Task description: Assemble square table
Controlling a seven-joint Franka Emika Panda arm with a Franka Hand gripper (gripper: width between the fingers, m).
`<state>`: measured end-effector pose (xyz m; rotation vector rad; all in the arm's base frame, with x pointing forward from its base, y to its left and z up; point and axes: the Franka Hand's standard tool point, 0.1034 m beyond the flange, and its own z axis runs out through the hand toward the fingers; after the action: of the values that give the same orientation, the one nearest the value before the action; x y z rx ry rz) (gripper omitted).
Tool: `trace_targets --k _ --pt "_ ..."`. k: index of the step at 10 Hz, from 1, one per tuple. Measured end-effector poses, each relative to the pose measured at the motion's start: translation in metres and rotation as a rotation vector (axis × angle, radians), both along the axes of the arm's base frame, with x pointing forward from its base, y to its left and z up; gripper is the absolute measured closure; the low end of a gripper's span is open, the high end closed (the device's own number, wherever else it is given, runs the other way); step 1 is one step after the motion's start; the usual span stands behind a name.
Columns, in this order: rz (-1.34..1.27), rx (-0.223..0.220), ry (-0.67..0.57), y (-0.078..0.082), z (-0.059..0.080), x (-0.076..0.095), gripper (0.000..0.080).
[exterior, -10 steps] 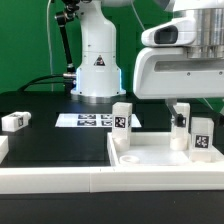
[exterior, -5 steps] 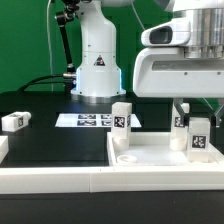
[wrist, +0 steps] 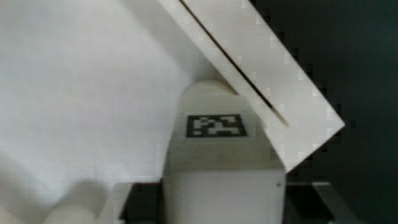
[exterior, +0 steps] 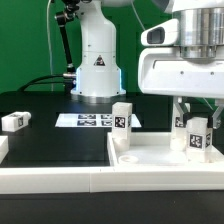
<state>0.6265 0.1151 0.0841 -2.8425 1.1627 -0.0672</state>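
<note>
The square table's white plastic tray-like top [exterior: 150, 165] lies in front in the exterior view, with two white tagged block legs [exterior: 122, 118] upright on it. The two-finger gripper [exterior: 196, 122] is clamped on a third leg [exterior: 199, 142] near the corner at that view's right. In the wrist view the third leg [wrist: 217, 150] stands beside the raised rim [wrist: 267, 70], perhaps not yet seated. It is best kept plumb and turned to screw it in.
</note>
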Motion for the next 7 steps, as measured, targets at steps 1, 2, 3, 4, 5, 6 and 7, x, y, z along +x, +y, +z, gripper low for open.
trace_targets --k 1,2,3,4,5,6,7 --pt "-0.105 0.013 0.002 0.0006 -0.0002 0.0002 0.0511" --pt "-0.187 0.018 0.005 0.0009 -0.0002 0.0001 0.0511" --pt "-0.241 0.022 0.008 0.0014 -0.0003 -0.0001 0.0511" --pt "-0.346 0.033 0.014 0.0024 -0.0003 -0.0003 0.0511" --pt "-0.424 0.045 0.020 0.0034 -0.0003 -0.0004 0.0511" --pt "-0.455 0.048 0.022 0.0037 -0.0003 -0.0005 0.0511" --pt "-0.571 0.063 0.030 0.0057 -0.0004 -0.0009 0.0511"
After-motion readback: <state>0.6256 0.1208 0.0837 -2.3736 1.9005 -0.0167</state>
